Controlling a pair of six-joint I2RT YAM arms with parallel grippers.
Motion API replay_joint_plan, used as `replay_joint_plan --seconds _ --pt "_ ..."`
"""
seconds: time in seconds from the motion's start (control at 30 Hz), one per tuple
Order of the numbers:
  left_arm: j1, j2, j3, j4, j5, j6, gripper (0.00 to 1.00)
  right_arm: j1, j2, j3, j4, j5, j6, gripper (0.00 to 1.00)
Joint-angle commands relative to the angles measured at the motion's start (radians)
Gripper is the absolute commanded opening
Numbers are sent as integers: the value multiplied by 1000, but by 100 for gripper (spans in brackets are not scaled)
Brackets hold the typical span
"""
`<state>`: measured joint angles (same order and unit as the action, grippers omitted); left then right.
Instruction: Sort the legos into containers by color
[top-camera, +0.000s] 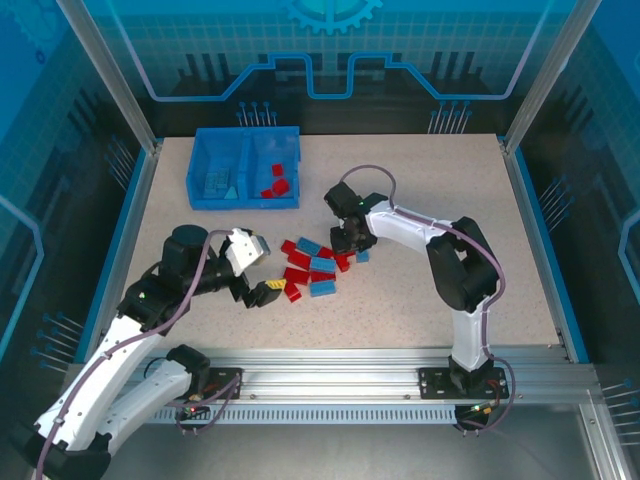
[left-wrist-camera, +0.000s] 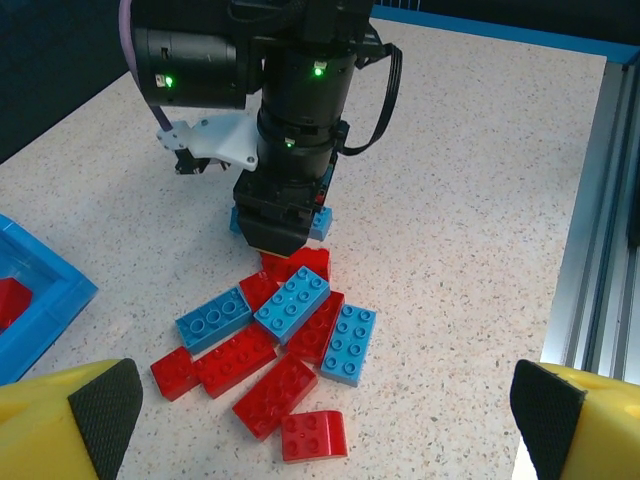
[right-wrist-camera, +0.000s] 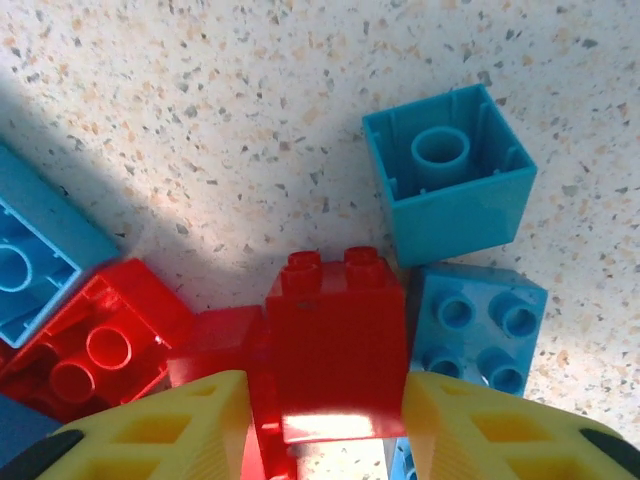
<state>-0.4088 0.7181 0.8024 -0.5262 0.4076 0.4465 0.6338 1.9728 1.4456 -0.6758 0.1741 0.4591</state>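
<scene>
Red brick (right-wrist-camera: 335, 345) is pinched between the yellow fingers (right-wrist-camera: 150, 430) of the right tool (right-wrist-camera: 320, 425), among loose red and light-blue legos (top-camera: 310, 268) on the tabletop (top-camera: 450, 190), to the near right of the blue bin (top-camera: 240, 201); the left tool (top-camera: 262, 272), spread wide, hangs nearer than the bin too

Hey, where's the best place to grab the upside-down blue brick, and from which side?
Take the upside-down blue brick by the two outer walls at left and right in the right wrist view, coming straight down. It lies flat, hollow side up, so those walls stand upright and parallel with mostly bare table beside them. Its near wall crowds a studded blue brick.
</scene>
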Motion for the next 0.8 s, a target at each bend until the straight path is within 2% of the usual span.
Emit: replay_joint_plan --seconds 0.0,0.27,0.37,0.5,0.6,0.7,0.77 --pt "-3 -6 -8 25 -3 21 99 -20 37 17 -21 13 -4 46" --pt "-4 -6 -12 26 -7 18 99 -33 73 44 -62 38 -4 43" --pt "-4 -5 -13 28 -15 18 99 -39 95 70 -65 -19 -25 48" --pt "-3 -3 -12 26 -19 18 99 -37 134 117 -83 -40 -34 47" --pt "-4 -3 -13 23 -23 18 99 -44 148 139 -94 -38 -28 42" --pt "-4 -4 -15 23 -26 18 99 -48 138 148 -102 -40 -21 31" --pt "-3 -3 -14 23 -26 18 99 -47 106 146 -105 -26 -17 29"
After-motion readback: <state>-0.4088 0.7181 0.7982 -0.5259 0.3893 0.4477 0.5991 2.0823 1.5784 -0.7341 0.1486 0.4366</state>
